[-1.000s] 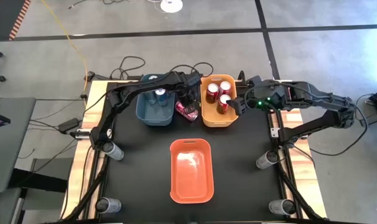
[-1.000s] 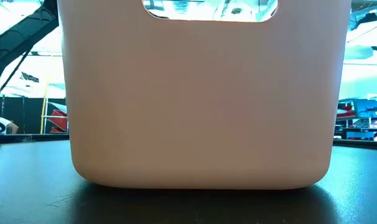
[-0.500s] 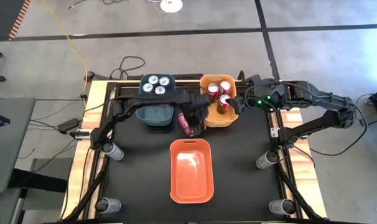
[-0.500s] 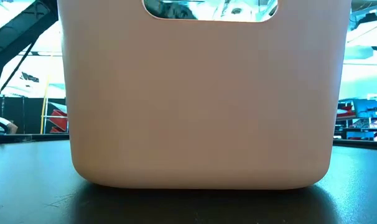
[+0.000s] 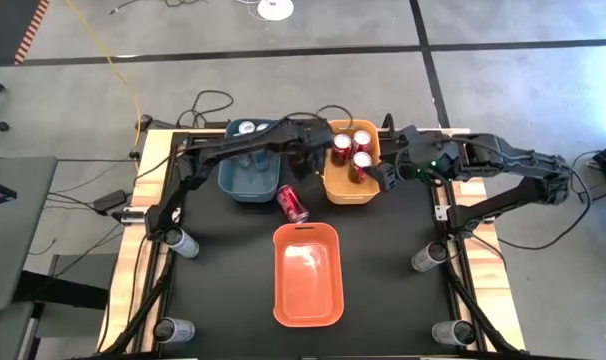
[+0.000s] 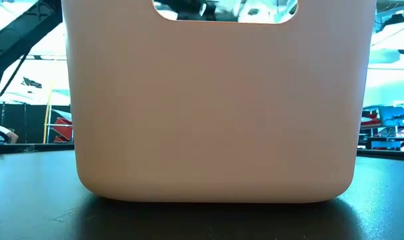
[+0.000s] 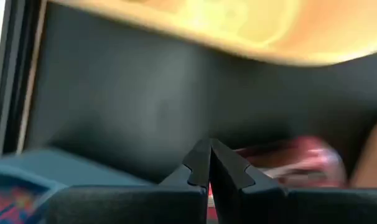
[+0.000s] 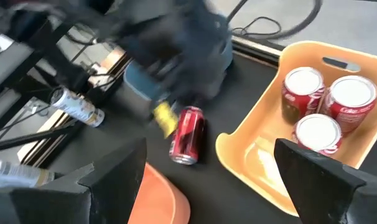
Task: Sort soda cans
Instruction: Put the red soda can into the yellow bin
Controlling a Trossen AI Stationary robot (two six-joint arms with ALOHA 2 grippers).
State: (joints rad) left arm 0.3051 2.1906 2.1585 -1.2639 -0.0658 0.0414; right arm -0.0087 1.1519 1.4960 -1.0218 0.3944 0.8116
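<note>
A red soda can (image 5: 292,203) lies on its side on the black table, in front of the gap between the blue bin (image 5: 245,178) and the yellow bin (image 5: 349,188). Three red cans (image 5: 352,152) stand upright in the yellow bin. Silver can tops (image 5: 249,127) show at the far end of the blue bin, past my left arm. My left gripper (image 5: 306,158) hangs shut above the gap, up off the lying can (image 7: 294,165). My right gripper (image 5: 388,178) stands open and raised at the yellow bin's right side.
An orange bin (image 5: 308,272) stands in the middle of the table toward the near edge, and its wall (image 6: 215,107) fills the low view. Several silver-grey cylinders (image 5: 179,241) lie at the table's left and right edges. Bare black table lies on both sides of the orange bin.
My left gripper, shut throughout, dipped toward the near edge beside the lying red can, then rose and drew back toward the far edge. The can has shifted toward the near edge, out of the gap between the bins, and still lies on its side.
</note>
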